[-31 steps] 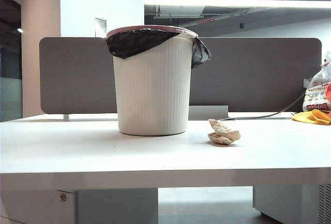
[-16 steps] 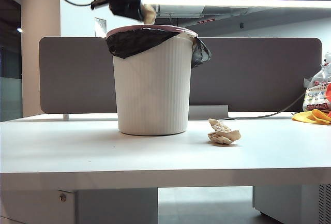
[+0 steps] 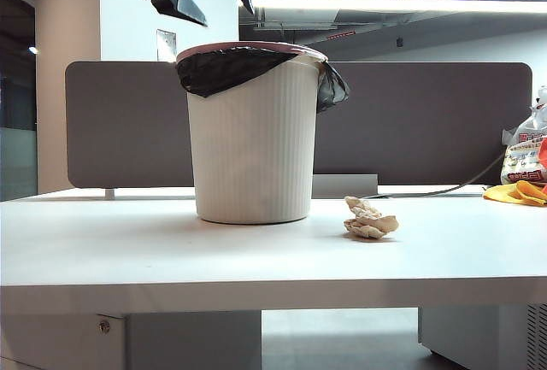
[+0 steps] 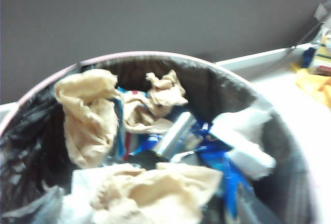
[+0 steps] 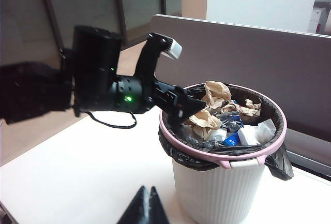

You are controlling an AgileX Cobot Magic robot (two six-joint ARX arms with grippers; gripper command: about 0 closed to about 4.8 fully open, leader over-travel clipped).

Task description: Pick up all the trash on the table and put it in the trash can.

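Left gripper (image 5: 181,107), jaws spread and empty, hangs over the trash can (image 3: 252,131), already full of crumpled paper. Right gripper (image 5: 145,206), fingers pressed together, waits nearby. One paper wad (image 3: 369,218) remains on the table (image 3: 128,250) beside the can.

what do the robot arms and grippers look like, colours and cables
The left gripper is matte black on a black cylindrical wrist with a small green light, a grey-white block on top and a thin black cable. The right gripper shows only pointed black fingertips.
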